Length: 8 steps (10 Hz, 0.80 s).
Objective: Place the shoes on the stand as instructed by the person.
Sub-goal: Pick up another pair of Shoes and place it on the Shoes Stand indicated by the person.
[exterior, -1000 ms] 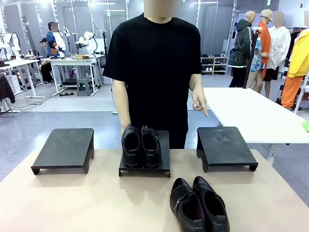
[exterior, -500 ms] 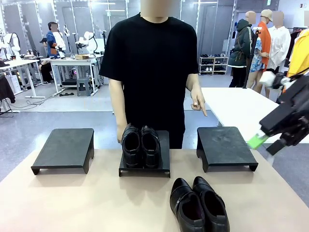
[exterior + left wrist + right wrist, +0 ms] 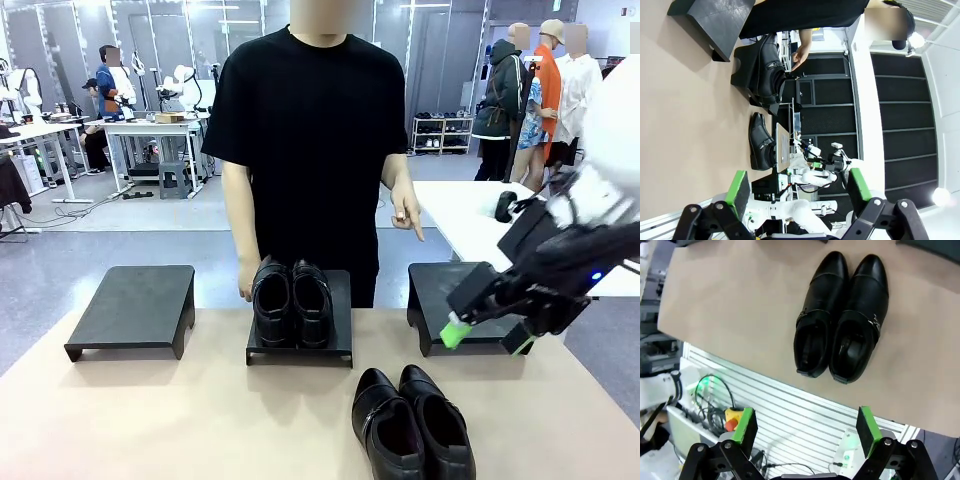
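Front view: a tan bench [image 3: 150, 420] in a grey-floored workshop carries three flat black stands [image 3: 135, 300]; one pair of glossy black leather shoes [image 3: 291, 303] sits on the middle stand [image 3: 343, 300], the second pair [image 3: 410, 425] near the bench's front edge. The right tool [image 3: 487, 338] hovers by the right stand [image 3: 450, 290], fingers apart. Left wrist view: the left tool [image 3: 797, 186] stands wide apart. Right wrist view: the right tool [image 3: 806, 428], spread, faces the second pair [image 3: 840, 315].

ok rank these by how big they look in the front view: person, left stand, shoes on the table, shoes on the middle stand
1. person
2. left stand and shoes on the table: about alike; those shoes sit nearest the camera, cut off below
3. shoes on the middle stand
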Each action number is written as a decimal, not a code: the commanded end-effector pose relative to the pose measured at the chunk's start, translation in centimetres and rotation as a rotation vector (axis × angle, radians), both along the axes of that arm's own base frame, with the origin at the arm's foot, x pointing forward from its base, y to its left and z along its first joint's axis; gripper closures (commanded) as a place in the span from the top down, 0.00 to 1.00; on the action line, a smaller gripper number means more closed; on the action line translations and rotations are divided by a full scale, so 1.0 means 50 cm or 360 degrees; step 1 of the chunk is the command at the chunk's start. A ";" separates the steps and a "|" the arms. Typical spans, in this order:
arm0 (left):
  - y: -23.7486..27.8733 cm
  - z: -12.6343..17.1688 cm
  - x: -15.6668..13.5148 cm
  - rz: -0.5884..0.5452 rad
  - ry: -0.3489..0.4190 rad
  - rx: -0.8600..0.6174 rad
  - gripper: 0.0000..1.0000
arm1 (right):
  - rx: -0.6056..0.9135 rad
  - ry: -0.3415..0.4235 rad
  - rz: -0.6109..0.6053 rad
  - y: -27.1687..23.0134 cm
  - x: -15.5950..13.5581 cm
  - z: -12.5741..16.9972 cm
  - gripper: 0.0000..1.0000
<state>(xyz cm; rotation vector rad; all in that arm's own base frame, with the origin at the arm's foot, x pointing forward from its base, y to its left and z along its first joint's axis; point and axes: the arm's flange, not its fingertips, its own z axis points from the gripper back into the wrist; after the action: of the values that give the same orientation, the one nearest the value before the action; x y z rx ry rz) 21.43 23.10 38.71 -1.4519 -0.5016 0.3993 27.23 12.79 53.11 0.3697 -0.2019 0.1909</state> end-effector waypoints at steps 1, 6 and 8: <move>0.000 0.004 -0.002 -0.0005 -0.0014 -0.0020 1.00 | -0.0094 0.0010 -0.0135 0.044 0.009 -0.033 1.00; 0.000 0.004 -0.002 -0.0005 -0.0014 -0.0020 1.00 | -0.0231 -0.0050 -0.0180 0.083 0.048 -0.138 1.00; 0.000 0.004 -0.002 -0.0005 -0.0014 -0.0020 1.00 | -0.0257 -0.0067 -0.0199 0.102 0.044 -0.184 1.00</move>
<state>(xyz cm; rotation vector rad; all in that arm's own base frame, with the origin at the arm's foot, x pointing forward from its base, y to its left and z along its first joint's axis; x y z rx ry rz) 21.41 23.11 38.71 -1.4518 -0.5018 0.3998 31.62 17.98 47.46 0.2198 -0.2304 0.1339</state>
